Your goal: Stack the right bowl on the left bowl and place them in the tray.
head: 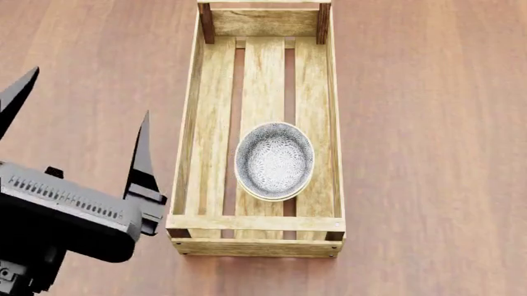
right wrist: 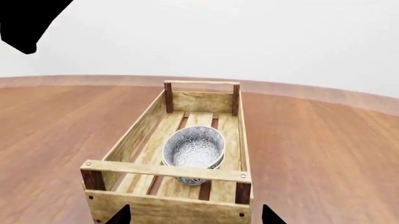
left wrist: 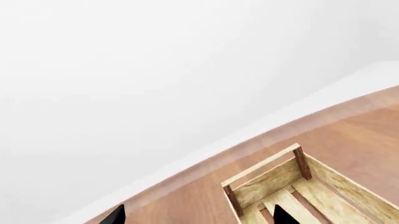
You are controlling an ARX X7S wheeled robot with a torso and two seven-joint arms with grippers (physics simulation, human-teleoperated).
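The tray (head: 257, 222) lies lengthwise on the brown wooden table (head: 428, 123), and the stacked bowls (head: 274, 160), grey-patterned inside with a second rim showing just under the top one, sit on the tray's slats nearer its near end than its far end. The left gripper (head: 78, 117) hangs beside the tray's left wall, above the table, its two dark fingers spread wide and holding nothing. The right gripper (right wrist: 196, 215) shows only two dark fingertips at the tray's near end, well apart and empty.

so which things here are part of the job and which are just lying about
Part of the job:
- stacked bowls, sitting in the tray
- tray
- left hand, open, empty

Just lying about:
- nothing besides the wooden table
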